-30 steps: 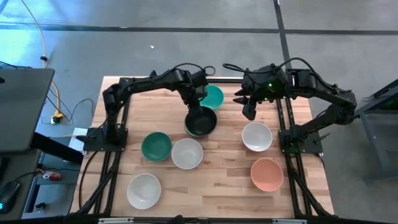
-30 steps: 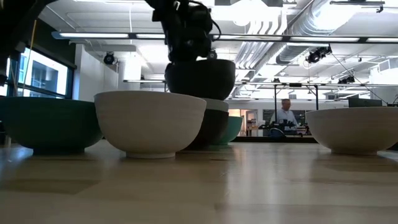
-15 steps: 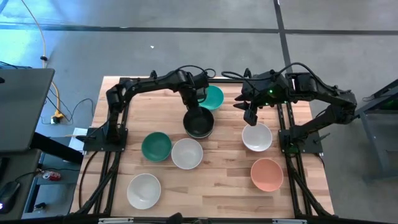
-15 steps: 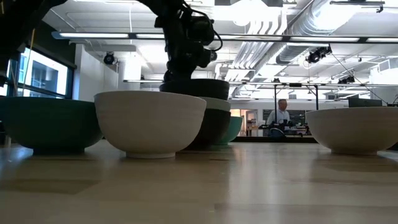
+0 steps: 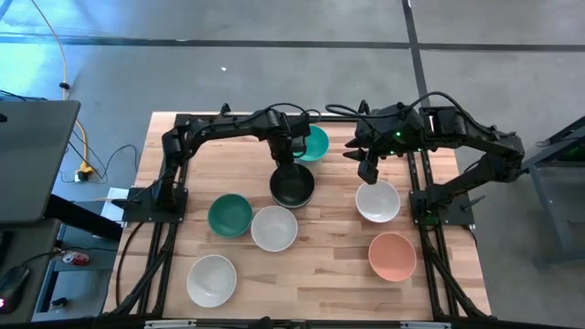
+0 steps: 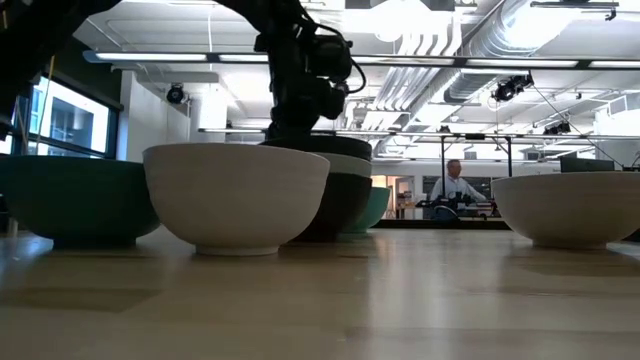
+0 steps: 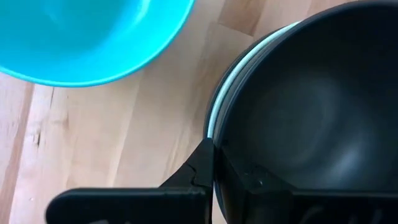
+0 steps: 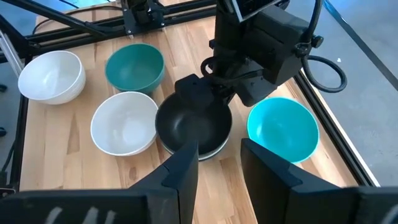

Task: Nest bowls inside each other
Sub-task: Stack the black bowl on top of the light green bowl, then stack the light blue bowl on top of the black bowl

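While the left gripper [image 7: 213, 171] pinches the black bowl's [image 5: 292, 184] rim (now seated in a stack), six bowls wait; right gripper [image 8: 219, 163] gapes empty.

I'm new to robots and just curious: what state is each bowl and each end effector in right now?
Smooth round black bowl: nested in mint-rimmed bowl, rim gripped.
Left end effector: shut on black bowl's rim.
Right end effector: open, empty.
Round teal bowl: upright, empty.
Round dark green bowl: upright, empty.
Three round white bowls: upright, empty, separate.
Round salmon pink bowl: upright, empty.
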